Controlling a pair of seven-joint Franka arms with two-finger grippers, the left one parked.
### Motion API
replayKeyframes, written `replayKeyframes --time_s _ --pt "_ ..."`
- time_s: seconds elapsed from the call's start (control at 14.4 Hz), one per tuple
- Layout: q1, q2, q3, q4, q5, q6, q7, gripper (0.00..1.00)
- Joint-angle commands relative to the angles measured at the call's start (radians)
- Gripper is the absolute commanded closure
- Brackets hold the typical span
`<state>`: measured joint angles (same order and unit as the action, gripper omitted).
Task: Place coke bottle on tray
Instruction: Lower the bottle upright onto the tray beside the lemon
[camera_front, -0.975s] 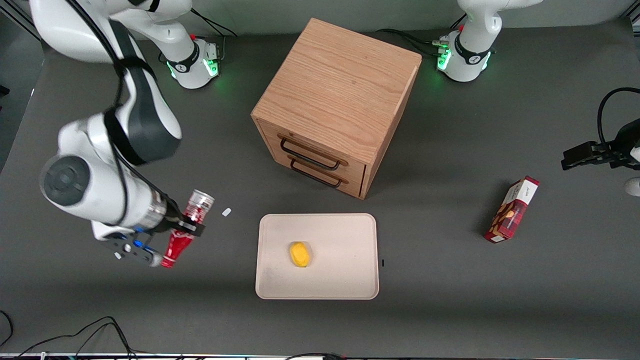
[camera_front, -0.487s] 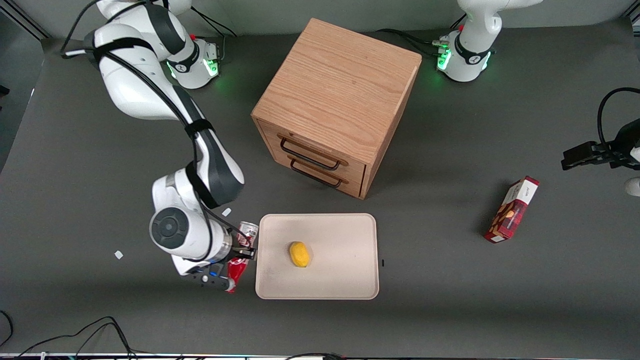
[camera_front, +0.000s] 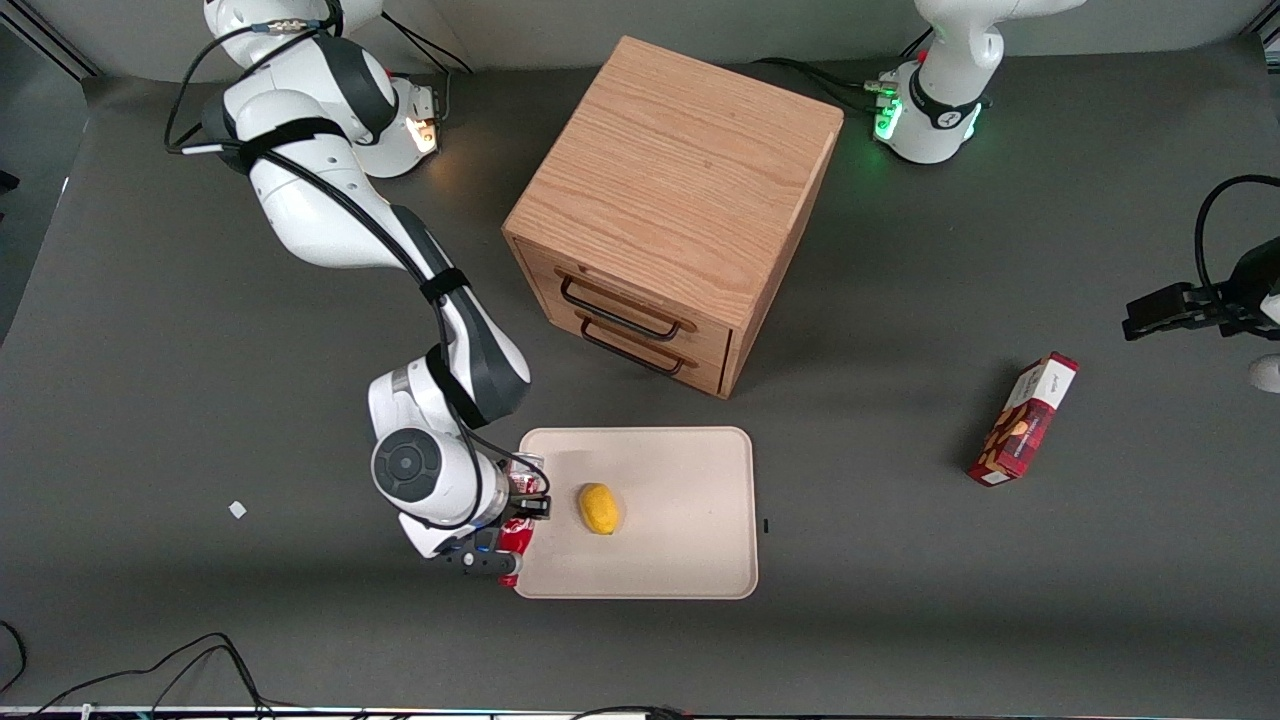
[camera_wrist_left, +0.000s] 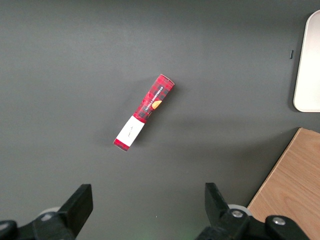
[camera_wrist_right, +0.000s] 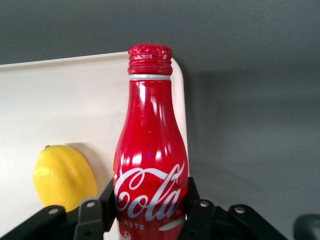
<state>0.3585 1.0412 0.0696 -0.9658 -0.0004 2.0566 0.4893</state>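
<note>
The red coke bottle (camera_wrist_right: 150, 150) with white script and a red cap is clamped between the black fingers (camera_wrist_right: 107, 200) of my right gripper (camera_wrist_right: 149, 202), which is shut on its body. In the front view the gripper (camera_front: 520, 505) holds the coke bottle (camera_front: 517, 538) over the edge of the cream tray (camera_front: 690, 470) that lies toward the working arm's end. Most of the bottle is hidden there by the wrist. The tray (camera_wrist_right: 65, 100) lies under the bottle's neck.
A yellow lemon (camera_front: 599, 508) lies on the tray beside the bottle, also seen as the lemon (camera_wrist_right: 64, 175). A wooden drawer cabinet (camera_front: 670, 210) stands farther from the front camera than the tray. A red snack box (camera_front: 1022, 418) lies toward the parked arm's end.
My right arm has carried the coke bottle sideways from the bare table toward the tray, and it now hangs over the tray's edge. The grip has stayed shut.
</note>
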Motion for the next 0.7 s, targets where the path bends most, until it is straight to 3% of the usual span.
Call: replayKeyframes --time_s 0.0,0.56,0.63 --pt "0.013 0.034 -0.014 0.048 0.007 0.020 -0.031 1.00" --pt "0.024 0.057 -0.016 0.041 -0.013 0.022 -0.048 1.00" --pt "0.024 0.057 -0.016 0.041 -0.013 0.023 -0.048 0.92"
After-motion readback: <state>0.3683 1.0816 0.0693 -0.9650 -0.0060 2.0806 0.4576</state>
